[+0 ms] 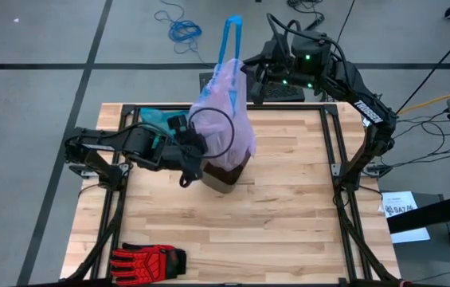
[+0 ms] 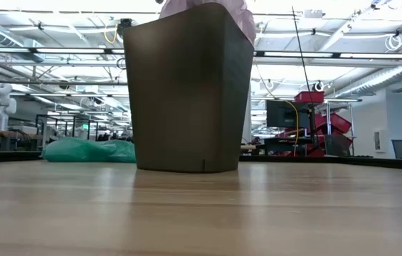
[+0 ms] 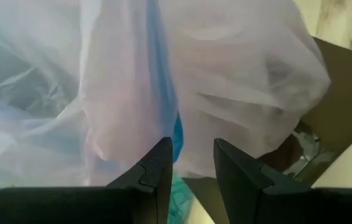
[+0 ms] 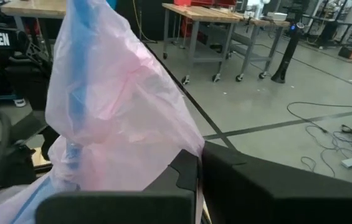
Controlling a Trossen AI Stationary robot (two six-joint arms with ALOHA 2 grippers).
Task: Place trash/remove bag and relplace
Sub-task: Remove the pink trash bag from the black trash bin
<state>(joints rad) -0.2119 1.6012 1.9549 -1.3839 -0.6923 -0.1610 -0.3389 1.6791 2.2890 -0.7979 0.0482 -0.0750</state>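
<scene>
Your right tool (image 4: 197, 180) was clamped shut on the bag (image 1: 223, 108), lifted half out of the bin (image 2: 186, 92) on the desk (image 1: 288, 207); your left tool (image 3: 191, 168) stood part-open beside it. Thin, limp, slippery film: likely safest taken by the blue drawstrings (image 1: 231, 40).

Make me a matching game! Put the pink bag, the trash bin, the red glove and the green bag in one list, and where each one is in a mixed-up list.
Things:
1. pink bag
2. trash bin
3. red glove
4. green bag

Places:
A. lying flat near the table's front edge
B. standing upright mid-table
C. crumpled on the table behind the bin
D. lifted up out of the bin

Pairs: 1-D, 2-B, 3-A, 4-C
</scene>
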